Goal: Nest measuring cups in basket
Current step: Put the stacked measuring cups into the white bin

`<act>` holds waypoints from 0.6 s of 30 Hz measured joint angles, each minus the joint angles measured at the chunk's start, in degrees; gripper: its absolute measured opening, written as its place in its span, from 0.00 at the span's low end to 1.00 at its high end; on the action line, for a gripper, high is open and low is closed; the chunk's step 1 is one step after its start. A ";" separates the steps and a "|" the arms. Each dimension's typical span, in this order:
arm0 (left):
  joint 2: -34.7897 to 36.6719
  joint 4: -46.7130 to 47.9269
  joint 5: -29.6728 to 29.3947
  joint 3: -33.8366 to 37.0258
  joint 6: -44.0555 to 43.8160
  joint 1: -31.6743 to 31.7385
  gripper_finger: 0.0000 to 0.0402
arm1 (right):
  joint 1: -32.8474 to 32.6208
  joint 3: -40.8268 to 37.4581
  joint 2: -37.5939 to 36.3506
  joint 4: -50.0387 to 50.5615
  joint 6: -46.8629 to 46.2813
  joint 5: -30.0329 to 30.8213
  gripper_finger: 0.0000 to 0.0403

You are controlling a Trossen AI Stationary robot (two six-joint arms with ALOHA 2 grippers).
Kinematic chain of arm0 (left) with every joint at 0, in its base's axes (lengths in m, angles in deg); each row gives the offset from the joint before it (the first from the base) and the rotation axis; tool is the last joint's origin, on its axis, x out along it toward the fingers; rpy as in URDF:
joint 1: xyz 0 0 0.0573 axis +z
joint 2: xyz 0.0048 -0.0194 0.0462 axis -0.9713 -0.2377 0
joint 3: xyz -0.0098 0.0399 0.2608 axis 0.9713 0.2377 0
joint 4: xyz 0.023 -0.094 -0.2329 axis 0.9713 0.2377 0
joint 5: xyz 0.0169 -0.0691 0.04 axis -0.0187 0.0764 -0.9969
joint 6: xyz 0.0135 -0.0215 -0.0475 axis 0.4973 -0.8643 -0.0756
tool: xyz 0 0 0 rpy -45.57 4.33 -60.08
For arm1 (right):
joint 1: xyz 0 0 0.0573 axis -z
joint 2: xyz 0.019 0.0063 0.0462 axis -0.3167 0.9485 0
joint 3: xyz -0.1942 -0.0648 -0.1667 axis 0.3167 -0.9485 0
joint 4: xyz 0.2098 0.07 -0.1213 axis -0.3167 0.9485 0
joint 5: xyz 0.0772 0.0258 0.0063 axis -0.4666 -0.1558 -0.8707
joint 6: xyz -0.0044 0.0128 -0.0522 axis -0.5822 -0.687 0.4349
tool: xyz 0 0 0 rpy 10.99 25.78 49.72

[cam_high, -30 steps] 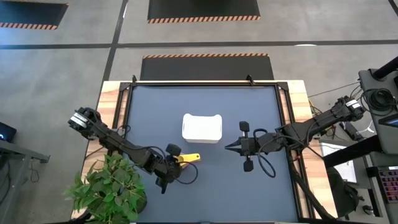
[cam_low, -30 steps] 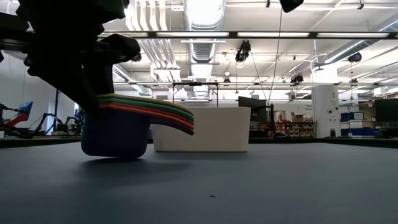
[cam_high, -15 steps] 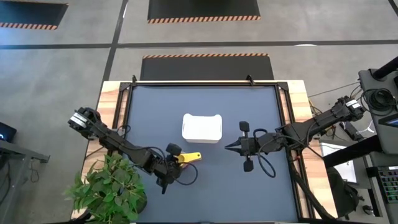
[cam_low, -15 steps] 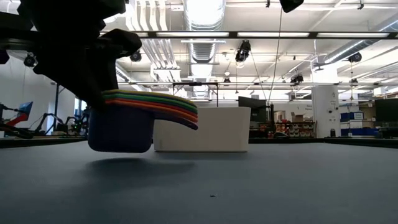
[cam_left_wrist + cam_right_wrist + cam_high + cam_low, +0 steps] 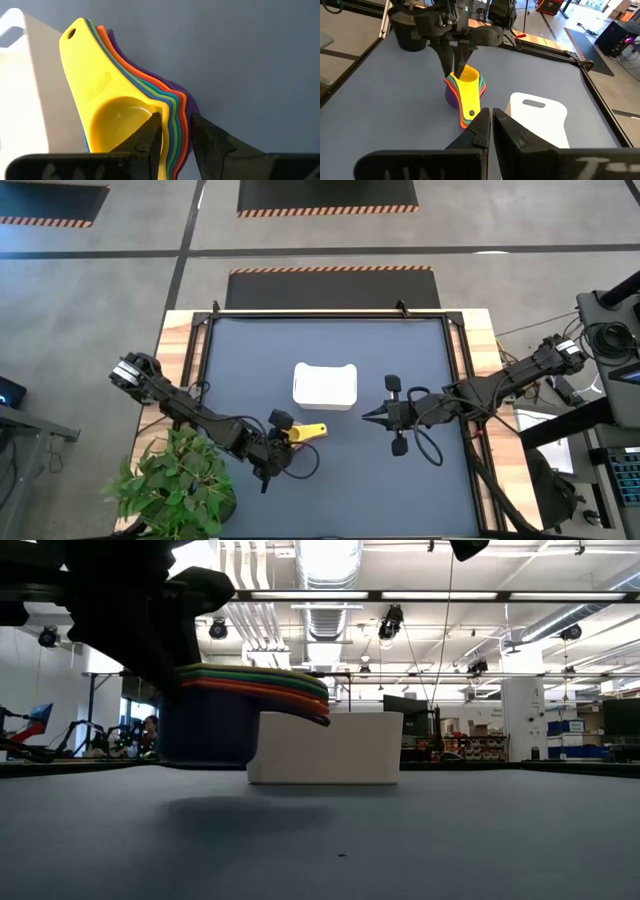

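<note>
On the dark blue-grey table [image 5: 400, 490], the low white rectangular plastic basket [image 5: 325, 385] sat empty near the middle. Just beside it, the left gripper [image 5: 281, 441] pinched the rim of the nested stack of coloured plastic measuring cups [image 5: 301, 433], yellow innermost, lifted clear so the whole set could go in together. The right gripper [image 5: 366, 416] waited shut and empty on the basket's other side.

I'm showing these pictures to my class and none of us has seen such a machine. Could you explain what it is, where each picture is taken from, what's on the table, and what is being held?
It is a robot with two dark arms at a dark table, each ending in a two-finger claw. One camera looks straight down, one sits at table height, and one rides on each wrist.

On the table stands a white basket. The left claw pinches the rim of a nested stack of measuring cups, yellow on top, one finger inside the yellow bowl and one outside. In the table-height view the stack hangs above the table, next to the basket.

The right claw waits shut and empty, right of the basket.
</note>
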 joint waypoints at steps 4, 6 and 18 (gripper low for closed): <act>0.00 -0.28 -1.69 -0.90 1.04 0.00 0.19 | 0.00 0.00 0.00 0.00 0.07 -0.02 0.02; 0.00 -0.38 -2.89 -1.57 2.49 0.02 0.19 | 0.00 0.00 0.00 0.00 0.07 -0.02 0.02; 0.00 -0.85 -7.02 -4.56 9.93 0.91 0.19 | 0.00 -0.04 0.00 1.38 -0.70 -0.05 0.02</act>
